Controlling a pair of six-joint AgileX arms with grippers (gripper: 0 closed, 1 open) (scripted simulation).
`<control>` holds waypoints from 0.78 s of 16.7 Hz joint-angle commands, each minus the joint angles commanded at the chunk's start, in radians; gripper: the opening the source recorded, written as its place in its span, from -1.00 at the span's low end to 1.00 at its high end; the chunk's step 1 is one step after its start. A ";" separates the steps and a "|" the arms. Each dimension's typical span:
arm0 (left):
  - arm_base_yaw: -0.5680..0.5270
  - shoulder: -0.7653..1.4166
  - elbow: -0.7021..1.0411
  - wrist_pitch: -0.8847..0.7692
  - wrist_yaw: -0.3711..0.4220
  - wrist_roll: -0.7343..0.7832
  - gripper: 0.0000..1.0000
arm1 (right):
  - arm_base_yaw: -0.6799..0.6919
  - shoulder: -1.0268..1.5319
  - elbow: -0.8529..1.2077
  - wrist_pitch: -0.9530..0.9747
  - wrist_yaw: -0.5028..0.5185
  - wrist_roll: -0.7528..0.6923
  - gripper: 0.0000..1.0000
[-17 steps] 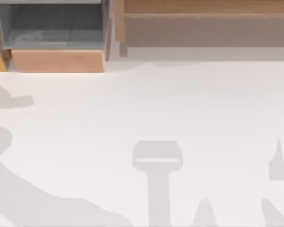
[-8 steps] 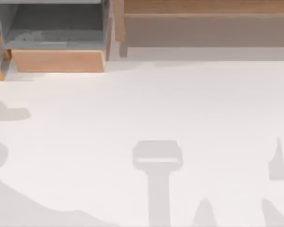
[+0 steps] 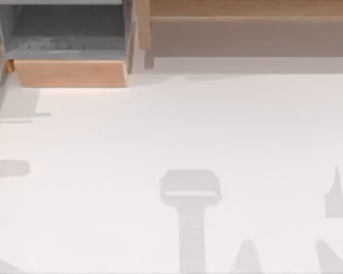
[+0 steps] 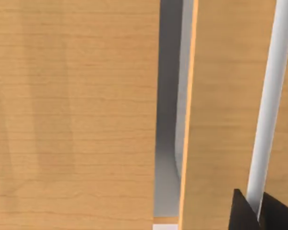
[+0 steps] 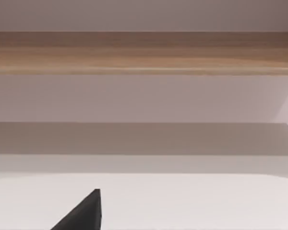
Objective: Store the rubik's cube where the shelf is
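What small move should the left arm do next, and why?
Probably ease the left gripper back from the wooden panels, which stand close before it in its wrist view; the shelf lies further to the table's right.

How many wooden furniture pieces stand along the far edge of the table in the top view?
2. The boxy compartment with a grey inside stands at the far left. The shelf runs along the far edge from the middle to the right. Others may lie outside the view.
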 joint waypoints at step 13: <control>0.123 -0.090 -0.212 0.128 0.126 0.010 -1.00 | 0.000 0.000 0.000 0.000 0.000 0.000 1.00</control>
